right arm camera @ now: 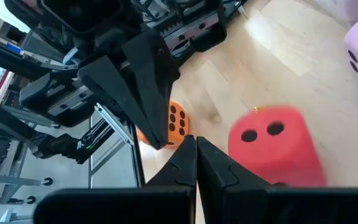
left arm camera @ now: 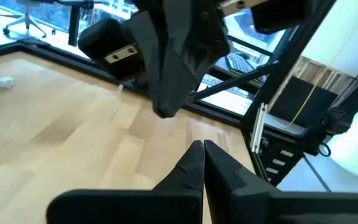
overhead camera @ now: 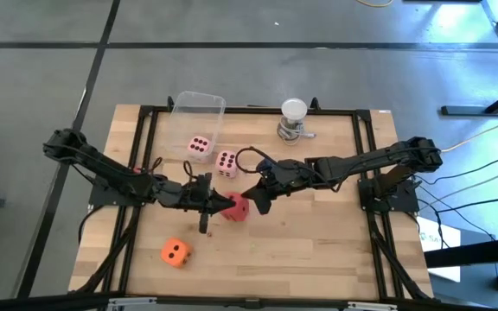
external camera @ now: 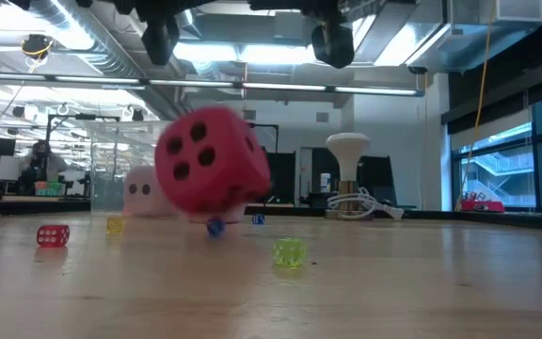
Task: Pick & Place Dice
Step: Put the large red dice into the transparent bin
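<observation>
We judge the red die soft and light; it is loose in mid-air below both grippers, fingers pressed together empty. We should pinch opposite flat faces.

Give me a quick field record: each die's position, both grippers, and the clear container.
red die: in mid-air, below the gripper tips, held by neither
orange die: near front-left edge, alone
pink dice: one inside the clear container, one just right of it
left gripper: shut, empty, above red die
right gripper: shut, empty, above red die
clear container: far left, one pink die inside
</observation>
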